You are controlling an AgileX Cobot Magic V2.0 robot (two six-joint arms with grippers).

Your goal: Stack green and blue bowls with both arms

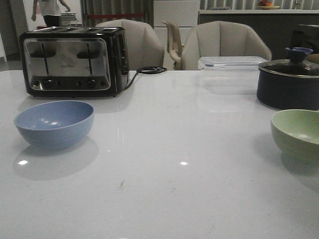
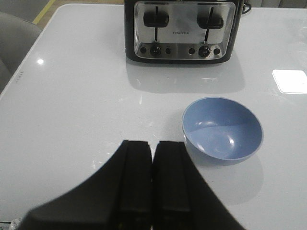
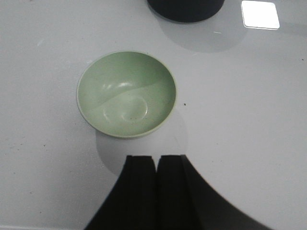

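Blue bowl [image 1: 54, 122] far left, green bowl [image 1: 297, 131] far right; our left gripper [image 2: 152, 158] and right gripper [image 3: 156, 167] clenched, empty: we risk nudging bowls away unless opened.

What you saw of the robot was only its two grippers, each a pair of matte black fingers. On the left gripper [image 2: 152, 184], the two flat, blocky fingers had squared tips, and a broad dark body flared out toward 7 o'clock. The right gripper [image 3: 156, 191] looked alike, plain black, its body widening toward 5 o'clock, with no markings, screws or cables visible.
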